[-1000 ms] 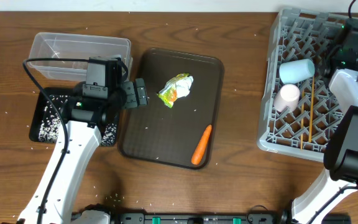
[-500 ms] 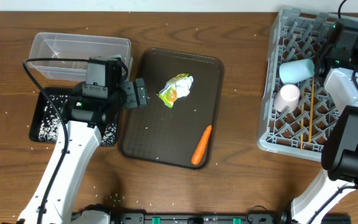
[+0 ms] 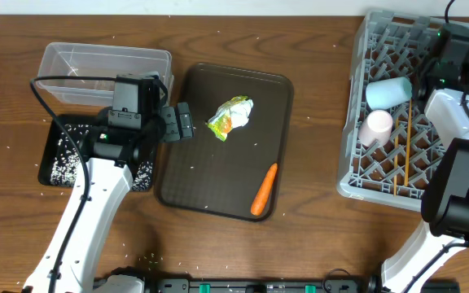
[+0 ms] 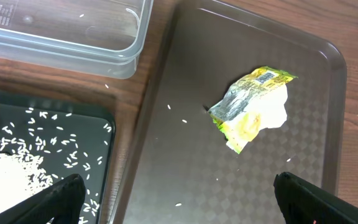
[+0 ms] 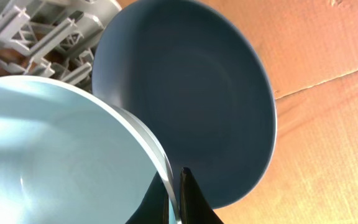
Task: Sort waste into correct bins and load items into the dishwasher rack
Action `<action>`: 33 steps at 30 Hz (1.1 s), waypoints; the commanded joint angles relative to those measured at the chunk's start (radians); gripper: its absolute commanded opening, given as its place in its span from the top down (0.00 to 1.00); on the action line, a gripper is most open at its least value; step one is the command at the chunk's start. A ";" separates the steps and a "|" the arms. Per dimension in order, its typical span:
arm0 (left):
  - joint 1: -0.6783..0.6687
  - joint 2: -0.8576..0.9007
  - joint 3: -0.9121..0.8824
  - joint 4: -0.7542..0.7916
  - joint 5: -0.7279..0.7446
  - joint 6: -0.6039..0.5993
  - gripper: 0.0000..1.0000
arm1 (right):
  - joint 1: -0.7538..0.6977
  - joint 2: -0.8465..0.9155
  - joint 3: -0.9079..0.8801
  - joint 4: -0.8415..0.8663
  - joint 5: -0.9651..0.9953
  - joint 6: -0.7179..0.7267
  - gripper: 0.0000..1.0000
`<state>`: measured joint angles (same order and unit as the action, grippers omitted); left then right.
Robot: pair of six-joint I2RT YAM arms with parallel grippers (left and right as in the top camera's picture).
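White bowl (image 5: 55,155): the right gripper (image 5: 176,199) has its jaws closed tight on the thin rim, and the bowl is at the far corner of the dishwasher rack (image 3: 381,175).
Blue plate (image 5: 204,106): stands just behind the bowl, nearly touching it, so there is little room on that side.
Change: the right arm has shifted slightly left, toward the brown tray, over the last second and then settled. The bowl looks about placed, with release probably next.
Rack load: the pink cup (image 3: 375,126), light blue cup (image 3: 389,91) and chopsticks (image 3: 408,138) are already in, and the near rows are free.
Left gripper (image 4: 179,186): jaws spread wide and holding nothing. It has not moved, and it hovers at the brown tray (image 3: 194,179) edge.
Waste: the wrapper (image 4: 253,106) and carrot (image 3: 264,189) lie well apart on the brown tray, unsorted.
Bins: the clear tub (image 4: 61,37) and black tray (image 4: 107,162) sit just left of that tray, an easy reach.
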<state>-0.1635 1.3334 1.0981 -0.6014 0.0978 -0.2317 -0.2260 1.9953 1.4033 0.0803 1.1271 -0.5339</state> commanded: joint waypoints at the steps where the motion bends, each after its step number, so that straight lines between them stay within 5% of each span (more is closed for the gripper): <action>1: 0.005 0.006 0.005 0.000 -0.005 0.002 0.02 | -0.006 0.002 0.002 -0.022 0.024 -0.006 0.99; 33: 0.005 0.006 0.005 0.000 -0.005 0.002 0.02 | -0.011 0.019 0.002 0.061 0.049 -0.141 0.99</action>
<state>-0.1635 1.3334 1.0981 -0.6014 0.0978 -0.2317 -0.2649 1.9968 1.4029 0.1371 1.1637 -0.6563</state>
